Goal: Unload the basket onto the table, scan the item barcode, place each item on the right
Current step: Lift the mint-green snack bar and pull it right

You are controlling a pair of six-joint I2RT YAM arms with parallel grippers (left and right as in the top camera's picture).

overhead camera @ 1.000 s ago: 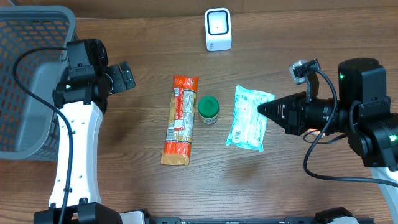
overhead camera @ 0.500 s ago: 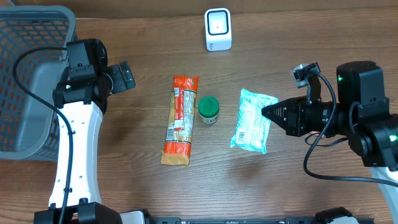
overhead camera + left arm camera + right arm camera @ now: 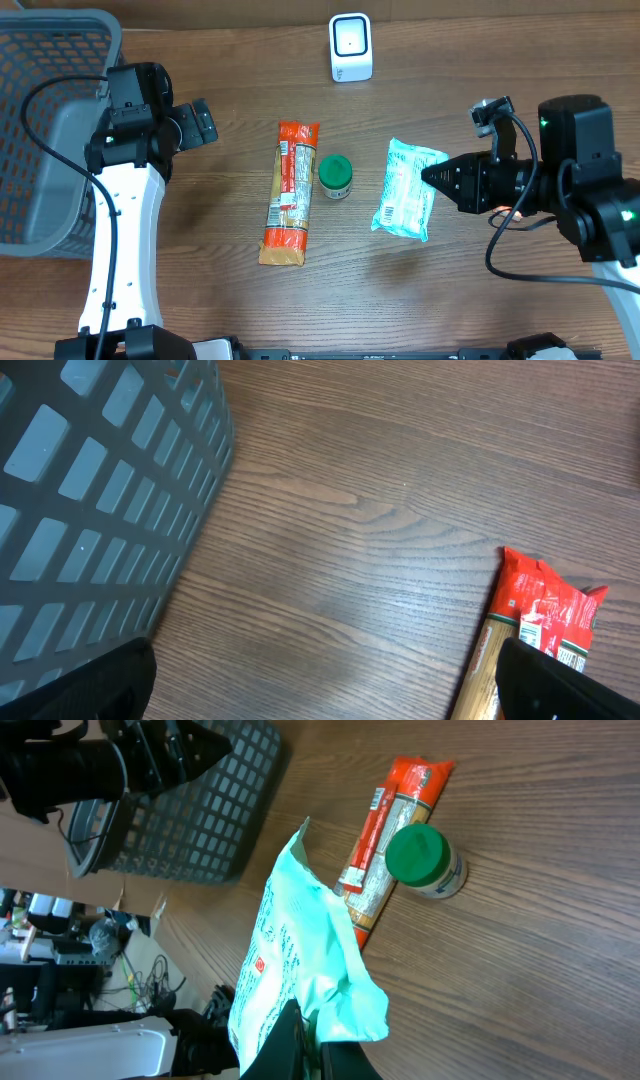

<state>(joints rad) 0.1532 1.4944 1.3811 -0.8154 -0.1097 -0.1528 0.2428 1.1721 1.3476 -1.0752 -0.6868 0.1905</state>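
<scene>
While I am pinching the pouch (image 3: 405, 195) in the right gripper (image 3: 430, 178), right of centre, it is sitting well short of the scanner (image 3: 351, 47) at top; scan not yet done. Left gripper (image 3: 200, 122) is hanging with jaws apart.

- The pale teal packet (image 3: 405, 190) with white print was crumpled and soft, clamped at its right edge in my right gripper (image 3: 430, 178), long side running front to back.
- The small white scanner (image 3: 351, 46) stood upright far back on the table (image 3: 230, 300), well apart from the packet.
</scene>
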